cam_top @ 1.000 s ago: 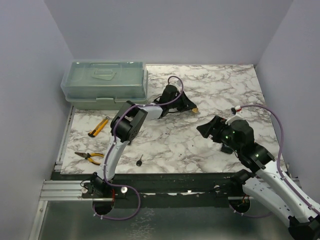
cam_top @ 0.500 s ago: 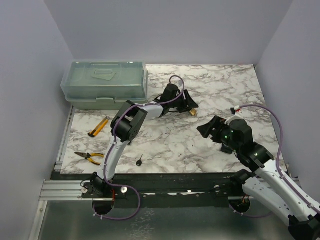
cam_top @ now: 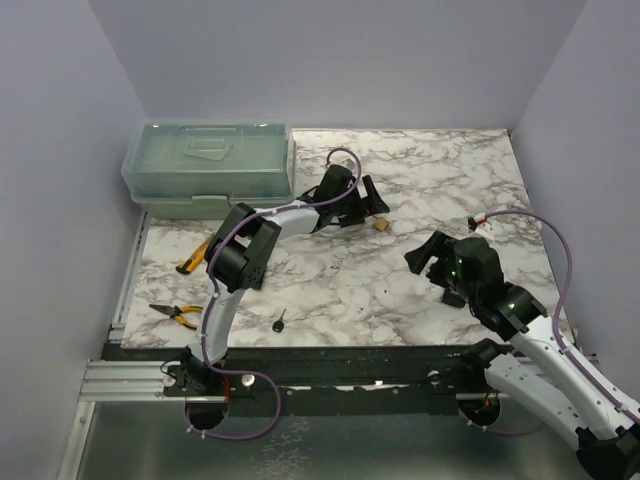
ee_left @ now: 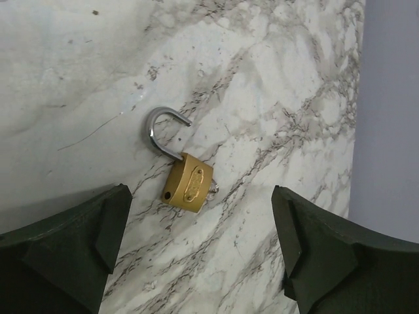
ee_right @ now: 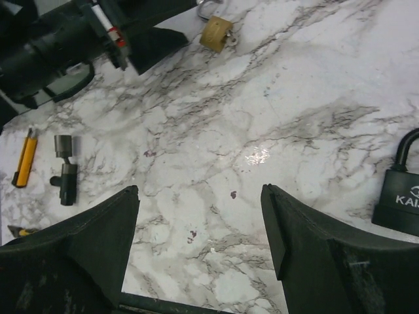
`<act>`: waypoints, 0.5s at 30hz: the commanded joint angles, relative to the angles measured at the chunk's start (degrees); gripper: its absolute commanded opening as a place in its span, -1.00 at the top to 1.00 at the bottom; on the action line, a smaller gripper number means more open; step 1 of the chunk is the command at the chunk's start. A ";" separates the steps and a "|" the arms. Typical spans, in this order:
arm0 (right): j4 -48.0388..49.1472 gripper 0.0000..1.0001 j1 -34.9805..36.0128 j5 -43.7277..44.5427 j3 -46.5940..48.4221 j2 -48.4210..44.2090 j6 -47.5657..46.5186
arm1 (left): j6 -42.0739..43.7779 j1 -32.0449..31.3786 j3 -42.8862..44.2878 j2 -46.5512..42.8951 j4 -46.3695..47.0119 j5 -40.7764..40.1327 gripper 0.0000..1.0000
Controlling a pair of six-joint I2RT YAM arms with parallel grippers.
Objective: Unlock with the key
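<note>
**Left fingers (ee_left: 78, 248) released over the opened brass padlock (ee_left: 188, 188); key (cam_top: 280, 321) free on the bench (cam_top: 330, 285)**

Left fingers spread wide and empty; the brass padlock lies flat between them, untouched, its shackle swung out of the body. Right fingers (ee_right: 91, 248) likewise spread and empty; a black padlock (ee_right: 400, 193) sits just beside them at the frame edge, its lock state not determinable. The key lies near the front edge of the bench, close to the left arm's base and well apart from both sets of fingers. Judgement: the brass lock appears finished and the release step is in hand; any further unlocking calls for a precise pinch on the key's round head, with the blade left clear.
</note>
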 commanded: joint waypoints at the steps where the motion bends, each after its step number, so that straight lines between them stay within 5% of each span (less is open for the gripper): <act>1: -6.29 -0.62 0.24 8.83 1.69 1.02 3.57 | 2.66 0.34 -3.05 -2.90 -11.80 -6.67 -0.95; 7: -17.88 -0.66 0.21 19.37 5.20 8.49 14.62 | 5.05 -0.98 -7.45 -9.26 -14.83 -9.79 -0.95; 15: -19.72 -0.78 -0.20 18.21 9.02 21.23 13.33 | 8.72 -5.80 -13.98 -19.18 -18.92 -12.31 -0.94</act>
